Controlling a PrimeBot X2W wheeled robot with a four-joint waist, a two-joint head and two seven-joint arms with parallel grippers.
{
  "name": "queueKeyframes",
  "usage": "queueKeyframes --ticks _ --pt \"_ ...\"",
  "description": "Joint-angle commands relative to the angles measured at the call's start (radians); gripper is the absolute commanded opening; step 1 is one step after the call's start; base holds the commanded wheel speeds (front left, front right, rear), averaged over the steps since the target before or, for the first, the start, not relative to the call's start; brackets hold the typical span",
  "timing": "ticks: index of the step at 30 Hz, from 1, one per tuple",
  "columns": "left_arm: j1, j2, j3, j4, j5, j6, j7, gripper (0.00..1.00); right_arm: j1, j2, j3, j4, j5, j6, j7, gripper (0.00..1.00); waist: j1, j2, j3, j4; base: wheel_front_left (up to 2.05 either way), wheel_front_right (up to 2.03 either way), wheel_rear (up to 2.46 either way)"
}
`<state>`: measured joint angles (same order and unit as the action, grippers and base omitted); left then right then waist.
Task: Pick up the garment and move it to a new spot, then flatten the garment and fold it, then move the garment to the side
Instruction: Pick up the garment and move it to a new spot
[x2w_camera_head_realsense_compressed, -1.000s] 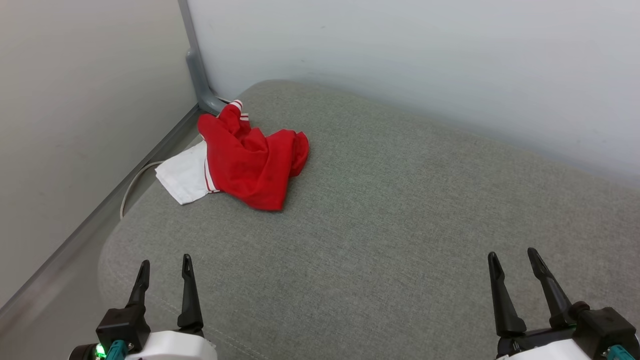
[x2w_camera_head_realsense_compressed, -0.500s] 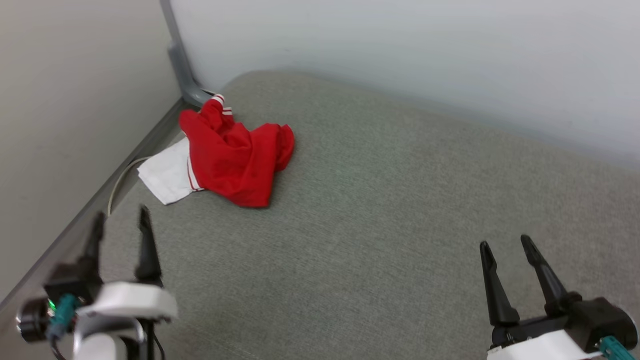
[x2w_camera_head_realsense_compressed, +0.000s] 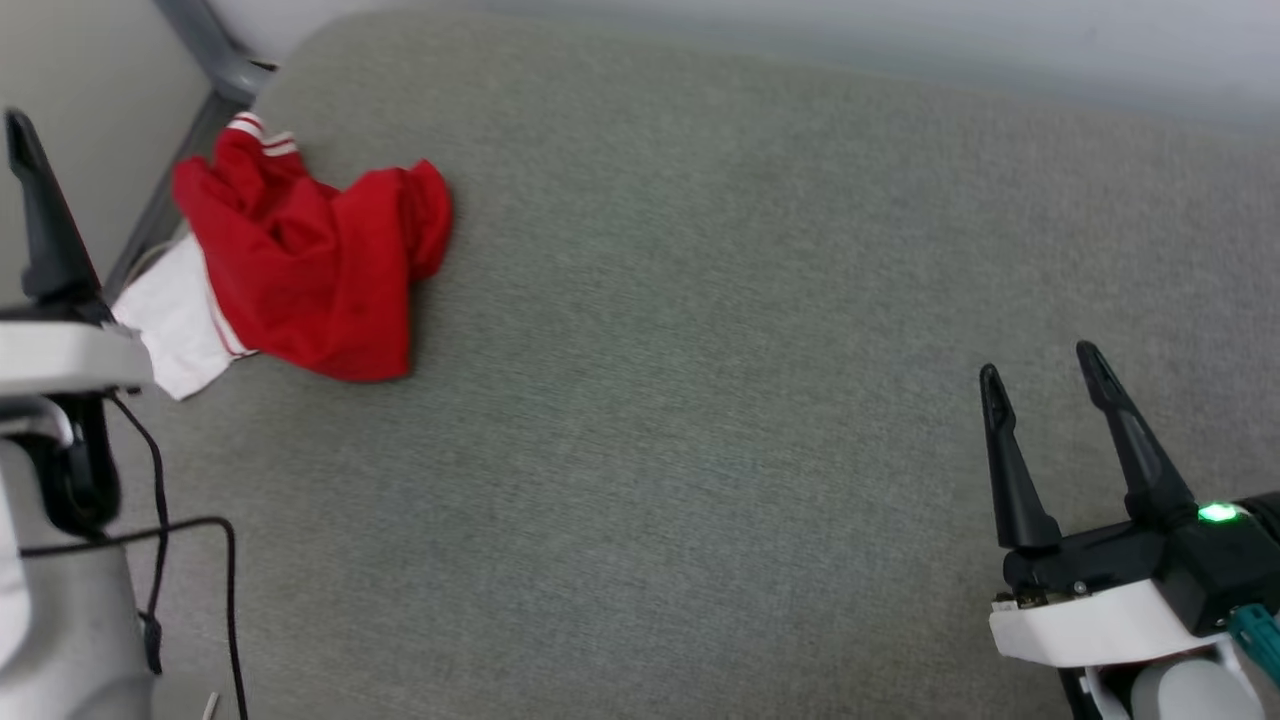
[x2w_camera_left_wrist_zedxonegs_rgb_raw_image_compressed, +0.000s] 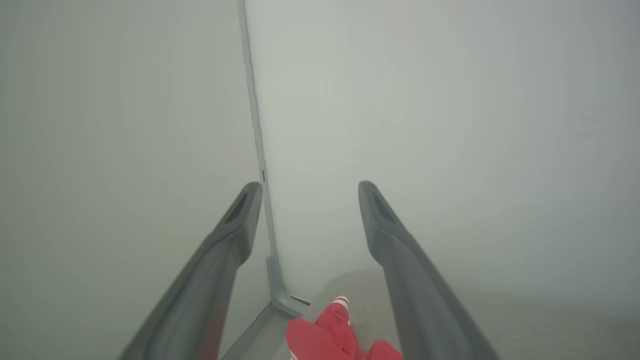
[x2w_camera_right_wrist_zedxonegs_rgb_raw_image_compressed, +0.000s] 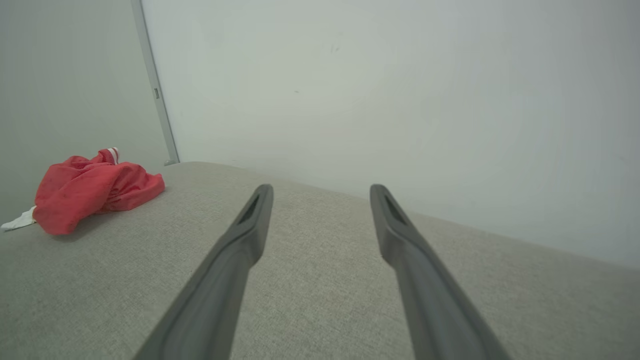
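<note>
We find the bright red short-sleeved T-shirt with white sleeves (x2w_camera_head_realsense_compressed: 310, 260) crumpled in a heap on the grey woven-fabric cushion (x2w_camera_head_realsense_compressed: 700, 350). In the head view it sits at about ten o'clock, close to the cushion's rounded corner. One white sleeve (x2w_camera_head_realsense_compressed: 175, 330) spills out at eight o'clock of the heap toward the cushion's edge, and a striped cuff pokes up at eleven o'clock. Nothing is flattened or folded yet, so we judge the first pick-up is not yet done.

The left claw (x2w_camera_left_wrist_zedxonegs_rgb_raw_image_compressed: 305, 187) is spread wide with nothing between its fingers. In its wrist view it looks at the wall corner, with the red cloth low at six o'clock, so we take it to be raised and short of the heap, lining up for the grasp. The right claw (x2w_camera_head_realsense_compressed: 1040, 360) is also spread and empty. It hangs over bare cushion at four o'clock of the head view, well apart from the shirt. That suits a heap lying on the left arm's side.

A grey metal post (x2w_camera_head_realsense_compressed: 215, 60) rises just beyond the heap at eleven o'clock, where two pale walls (x2w_camera_right_wrist_zedxonegs_rgb_raw_image_compressed: 400, 100) meet. This leaves the left arm little room on that side. A black cable (x2w_camera_head_realsense_compressed: 160, 500) hangs from the left arm and could, we think, snag. The middle of the cushion offers a new spot.
</note>
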<state>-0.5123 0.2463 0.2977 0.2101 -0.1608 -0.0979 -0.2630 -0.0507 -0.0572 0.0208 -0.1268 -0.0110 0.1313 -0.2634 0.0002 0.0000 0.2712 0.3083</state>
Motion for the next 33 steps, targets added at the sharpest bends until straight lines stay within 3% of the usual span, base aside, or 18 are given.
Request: queueKeyframes --ticks 1,7,11,20,27,33 --pt "-0.026 0.007 -0.004 0.012 -0.003 -0.007 -0.003 1.00 -0.017 -0.008 0.000 -0.008 -0.010 -0.001 -0.002 1.00 -0.0002 0.0000 0.052 -0.045 0.00 0.00 0.00" --pt "-0.163 0.115 -0.082 0.155 -0.050 -0.029 0.017 1.00 -0.048 -0.021 -0.008 -0.046 -0.017 -0.001 -0.002 1.00 -0.0002 0.0000 0.105 -0.079 0.00 0.00 0.00" --pt "-0.231 0.209 -0.216 0.231 -0.139 -0.030 0.114 1.00 -0.064 -0.030 -0.012 -0.066 -0.021 -0.001 -0.002 1.00 -0.0002 0.0000 0.132 -0.098 0.00 0.00 0.00" --pt "-0.306 0.394 -0.525 0.310 -0.456 -0.030 0.550 1.00 -0.077 -0.043 -0.022 -0.081 -0.015 -0.001 -0.002 1.00 -0.0002 0.0000 0.168 -0.115 0.00 0.00 0.00" --pt "-0.338 0.460 -0.696 0.325 -0.621 -0.031 0.815 1.00 -0.092 -0.046 -0.017 -0.082 -0.016 -0.001 -0.002 1.00 -0.0002 0.0000 0.200 -0.126 0.00 0.00 0.00" --pt "-0.341 0.464 -0.812 0.377 -0.692 -0.031 0.941 1.00 -0.104 -0.045 -0.017 -0.073 -0.013 -0.001 -0.002 1.00 -0.0002 0.0000 0.228 -0.134 0.00 0.00 0.00"
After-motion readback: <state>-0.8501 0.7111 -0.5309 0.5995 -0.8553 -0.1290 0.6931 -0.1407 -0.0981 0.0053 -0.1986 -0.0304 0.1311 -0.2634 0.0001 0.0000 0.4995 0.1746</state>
